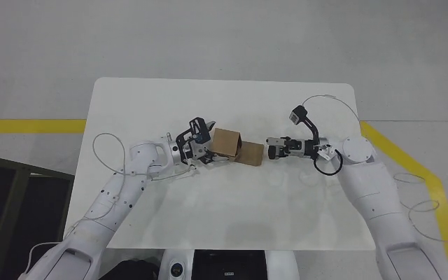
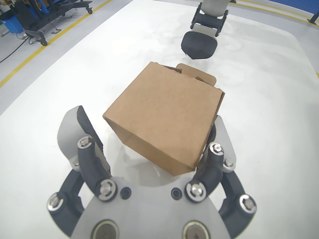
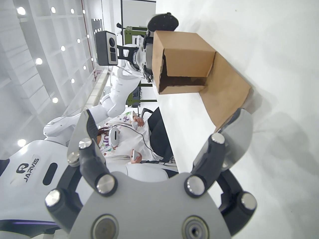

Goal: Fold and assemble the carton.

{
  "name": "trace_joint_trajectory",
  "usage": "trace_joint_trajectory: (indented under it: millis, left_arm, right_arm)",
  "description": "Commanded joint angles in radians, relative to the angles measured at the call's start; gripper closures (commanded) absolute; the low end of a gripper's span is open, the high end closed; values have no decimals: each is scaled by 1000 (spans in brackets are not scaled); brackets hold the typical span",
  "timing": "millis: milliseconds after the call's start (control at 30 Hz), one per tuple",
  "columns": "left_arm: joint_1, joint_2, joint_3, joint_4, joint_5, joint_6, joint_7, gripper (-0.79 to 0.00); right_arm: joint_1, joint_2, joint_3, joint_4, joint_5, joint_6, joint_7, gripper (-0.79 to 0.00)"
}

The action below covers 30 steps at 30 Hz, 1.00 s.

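Carton (image 2: 164,123) sits between the left fingers (image 2: 86,130), which are spread wide apart. One finger lies right against the carton's side wall, and the other stands clear of it, with bare bench (image 2: 261,105) in the gap. It is a squared-up sleeve of brown cardboard whose visible faces are plain. It is tilted, and the corner nearest the left fingers looks raised above its own shadow. Past its far edge a flap (image 2: 197,74) with a tab sticks out. Just beyond that hang the right fingers (image 2: 199,44), one black pad turned toward the carton and apart from it.

On the right wrist camera, the right fingers (image 3: 236,125) are likewise spread apart. One appears next to the end of the flap (image 3: 224,90), which lies flat on the bench (image 3: 279,50) and leads up to the carton's (image 3: 184,50) open, hollow mouth. The other finger stands well off to the side, holding nothing.

From above, the carton (image 1: 234,145) lies near the middle of the white bench (image 1: 231,217). The left fingers (image 1: 201,148) are at one end of it and the right fingers (image 1: 274,148) are just beside the flap end.
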Motion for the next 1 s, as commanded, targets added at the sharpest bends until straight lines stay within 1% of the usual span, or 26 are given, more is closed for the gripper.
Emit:
trace_joint_trajectory:
  millis: [0, 200, 467, 633, 767, 933, 967]
  left_arm:
    - [1, -1, 0, -2, -6, 1, -6, -785]
    - [3, -1, -5, -10, -11, -2, -16, -785]
    - [9, 0, -11, -25, -12, -3, -30, -785]
    - [13, 0, -15, -29, -13, 1, -39, -785]
    - [15, 1, -19, -31, -9, 2, -43, -785]
    - [16, 2, -22, -36, -5, 0, -45, -785]
    - [17, 1, -22, -37, -4, 1, -47, -785]
  right_arm:
    - [-14, 1, -3, -6, -3, 1, -12, -785]
    - [-21, -10, -38, 6, 22, 2, -22, -785]
    - [11, -32, -89, 68, 54, -3, -51, -785]
    - [36, -49, -120, 115, 87, -24, -49, -785]
    - [51, -62, -131, 150, 141, -39, -45, -785]
    - [61, -72, -123, 180, 232, -70, -10, -785]
    - [66, -72, -121, 187, 229, -76, -3, -785]
